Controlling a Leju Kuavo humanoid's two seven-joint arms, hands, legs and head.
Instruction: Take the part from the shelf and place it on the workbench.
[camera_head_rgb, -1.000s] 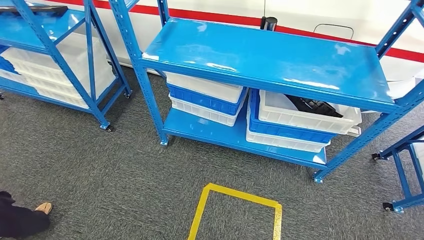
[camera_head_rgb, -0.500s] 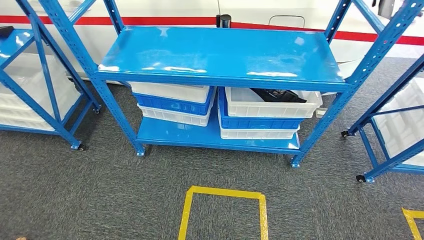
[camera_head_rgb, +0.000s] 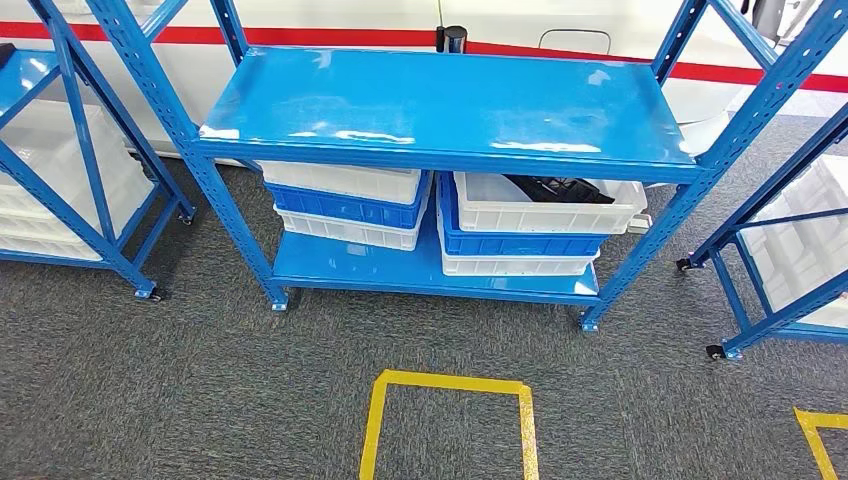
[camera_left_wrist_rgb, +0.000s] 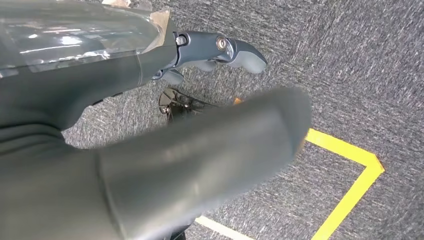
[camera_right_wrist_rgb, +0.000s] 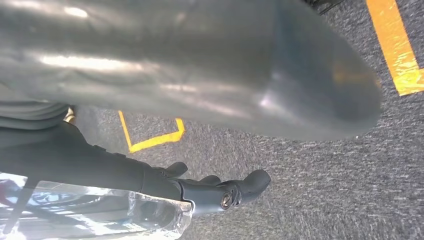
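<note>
**Robot stood before the shelf, both hands hanging free**

The robot faced the blue shelf rack (camera_head_rgb: 440, 100) from a little way back, and neither arm was raised toward it. The left hand (camera_left_wrist_rgb: 210, 52) hung at its side over the grey carpet (camera_head_rgb: 200, 380), fingers loosely curled and apart, gripping nothing. The right hand (camera_right_wrist_rgb: 215, 190) hung the same way on the other side, also released and carrying nothing. Both were low and well short of the rack, which made sense for a robot squaring up to its target rather than reaching.

The part (camera_head_rgb: 560, 188), a dark object, lay in the top white crate (camera_head_rgb: 545, 212) of the right-hand stack on the lower shelf, far ahead of both hands and closer to the right one. Only a strip of it showed, because the upper shelf board overhung the crate; its shape could not be made out. That crate sat on a blue crate (camera_head_rgb: 520, 243) with another white one beneath. A similar stack of crates (camera_head_rgb: 345, 205) stood to the left of it.

A yellow tape square (camera_head_rgb: 450, 420) marked the floor just in front of the robot, likely a standing spot for the pick. By my judgement the fetch had not begun: the reach would need to go low, under the overhang.
</note>
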